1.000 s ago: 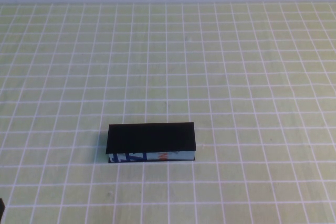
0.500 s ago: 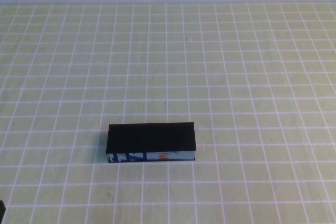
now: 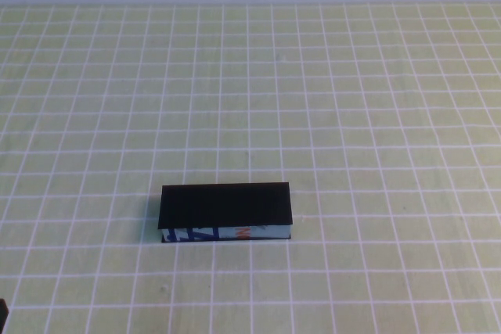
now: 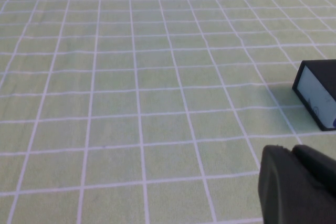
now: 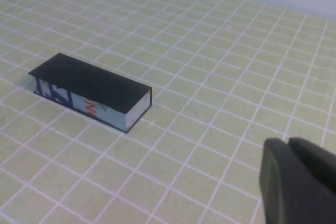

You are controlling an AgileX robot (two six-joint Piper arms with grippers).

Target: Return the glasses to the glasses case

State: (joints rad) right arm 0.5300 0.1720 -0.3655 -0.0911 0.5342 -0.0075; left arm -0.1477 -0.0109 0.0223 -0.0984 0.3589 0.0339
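Glasses case [image 3: 225, 213] lid down, lower center of table [image 3: 376, 115]; right gripper [image 5: 296, 182] fingers together, left gripper [image 4: 294, 184] state unclear, both apart from case.

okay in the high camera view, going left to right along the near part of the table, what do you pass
Left end effector, just a dark tip at the bottom left corner → closed glasses case on the green checked tablecloth. The right end effector is out of this view, parked off the case.
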